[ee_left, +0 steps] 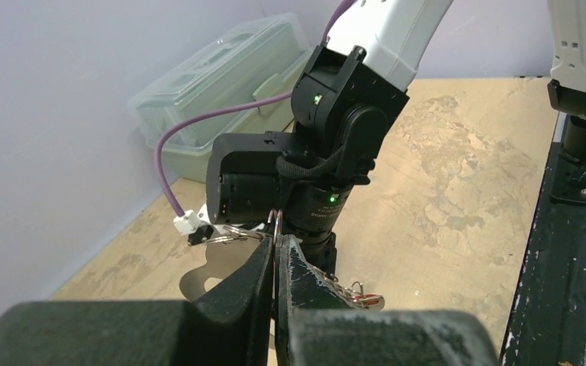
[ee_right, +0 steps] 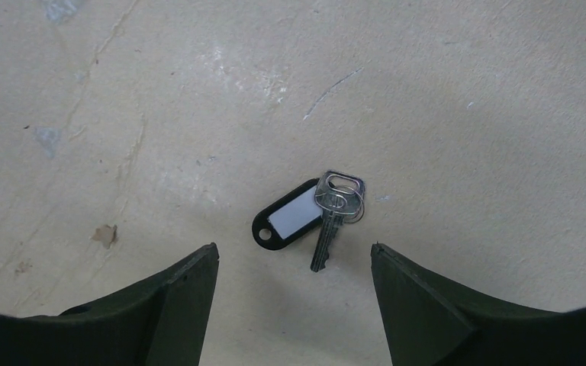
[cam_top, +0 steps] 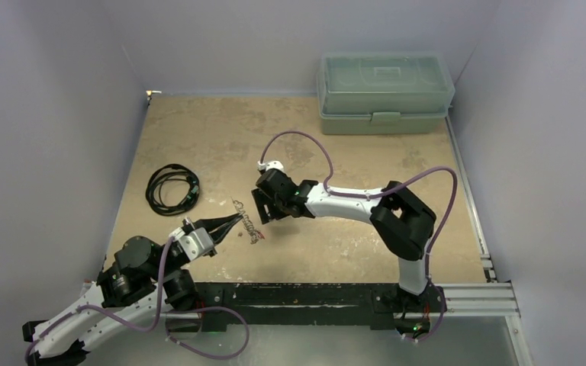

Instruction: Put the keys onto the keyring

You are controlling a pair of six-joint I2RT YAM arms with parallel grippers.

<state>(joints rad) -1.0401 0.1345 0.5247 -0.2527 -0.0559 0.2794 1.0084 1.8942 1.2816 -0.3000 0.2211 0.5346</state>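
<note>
While the left gripper [ee_left: 275, 242] is clenched tight on a loop of the keyring [ee_left: 207, 276], bottom centre of the left wrist view, the right gripper [ee_right: 294, 257] hangs with jaws spread wide, gripping nothing. The silvery key [ee_right: 334, 217] with its black tag [ee_right: 286, 219] lies flat on the table [ee_right: 442, 99], mid-frame between those fingers.

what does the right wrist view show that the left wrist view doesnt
Only the right wrist view: a small silvery metal key joined to a black oval plastic tag, lying flat between the fingers of the open right gripper. Only the left wrist view: the left gripper shut on a loop of the flat silvery-grey metal keyring, the right arm's black wrist, and a translucent green lidded plastic box. Both: the worn beige tabletop.
</note>
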